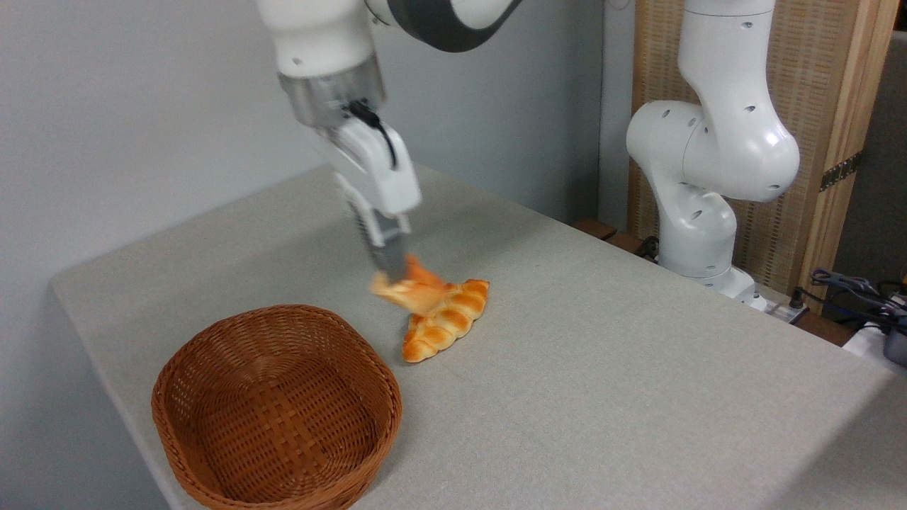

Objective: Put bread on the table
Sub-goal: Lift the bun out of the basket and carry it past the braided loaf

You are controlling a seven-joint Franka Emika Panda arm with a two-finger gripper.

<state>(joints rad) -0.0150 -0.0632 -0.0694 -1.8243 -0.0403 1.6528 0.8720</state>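
The bread (413, 290), a small golden-orange bun with a paler underside, hangs tilted and blurred well above the table (602, 368). My gripper (394, 270) reaches down from the upper left and is shut on the bun's top. The bun overlaps the left side of a longer braided loaf (448, 320) that lies flat on the grey-beige tabletop.
A brown woven wicker basket (276, 407) stands at the table's front left, with nothing in it. The arm's white base (708, 184) rises beyond the table's right rear edge, with cables (857, 290) beside it.
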